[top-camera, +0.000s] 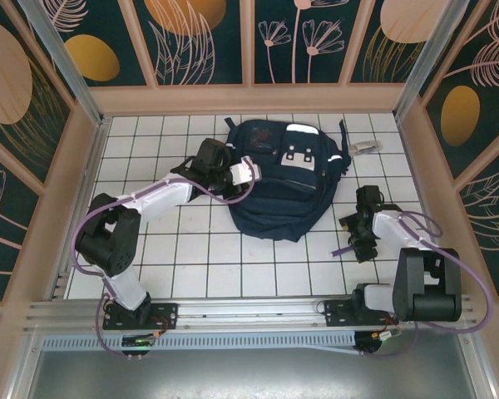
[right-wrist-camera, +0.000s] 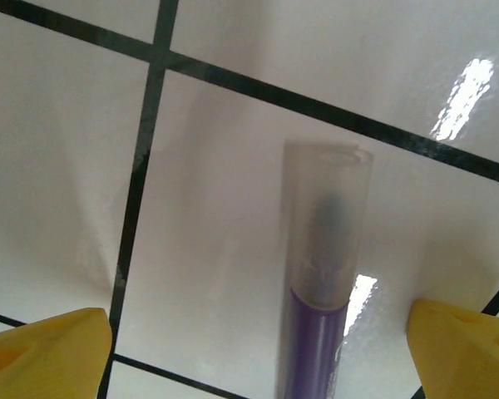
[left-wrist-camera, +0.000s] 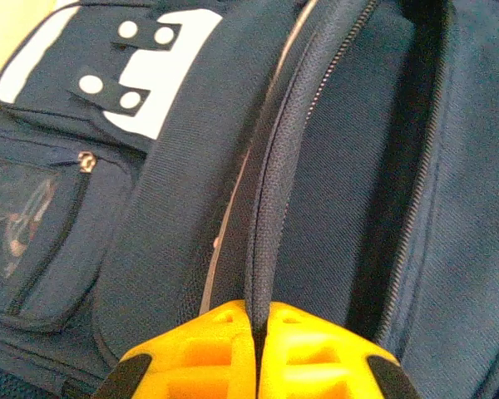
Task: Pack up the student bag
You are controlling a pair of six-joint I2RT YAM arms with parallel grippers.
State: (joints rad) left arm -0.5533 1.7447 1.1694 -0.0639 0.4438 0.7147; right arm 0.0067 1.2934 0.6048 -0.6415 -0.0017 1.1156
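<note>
White tiles with a dark grid cover the table [top-camera: 191, 249], walled by teal panels painted with leaves.

From above, the student bag [top-camera: 274, 187] lies at the middle of the back half, front pockets up. The left hand [top-camera: 248, 173] reaches its left edge. The right hand [top-camera: 364, 241] points down at the tiles, well apart from the bag, with a purple pen [top-camera: 343, 248] just beside it.

The left wrist camera adds what the overhead misses: the yellow fingers [left-wrist-camera: 208, 362] are pressed together, pinching the bag's zipper edge.

The right wrist camera shows that hand's yellow fingertips [right-wrist-camera: 46, 349] spread wide. The pen lies on the table between them, clear cap over purple barrel, touched by neither.
</note>
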